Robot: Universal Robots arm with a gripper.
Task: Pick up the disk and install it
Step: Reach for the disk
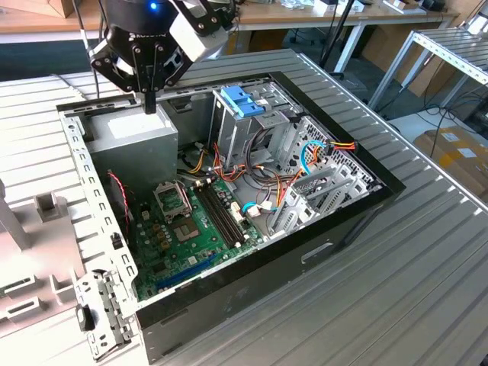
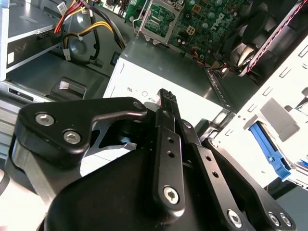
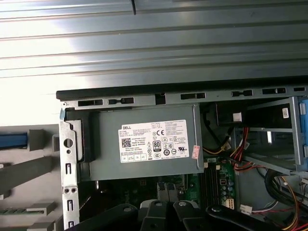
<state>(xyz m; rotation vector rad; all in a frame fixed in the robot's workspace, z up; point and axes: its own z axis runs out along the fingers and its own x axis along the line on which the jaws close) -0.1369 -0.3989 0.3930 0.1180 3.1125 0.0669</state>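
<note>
Hand (image 1: 150, 101) is empty, fingers pinched together, hanging right over the PSU (image 1: 141, 133) at the far corner of the open case (image 1: 335, 229). The disk (image 2: 267, 147) looks parked outside the case in the white rack (image 1: 19, 290) on the worktop (image 1: 396, 297), toward the exterior view's left and nearer than the hand. Just its blue edge shows, so I can't call its long axis. The drive cage (image 1: 263, 133) sits further into the case, blue bracket (image 1: 240, 99) on top.

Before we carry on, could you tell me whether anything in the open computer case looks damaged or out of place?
Nothing stands out: the computer case lies open, its cables loose, and the gripper hangs over the power supply.
</note>
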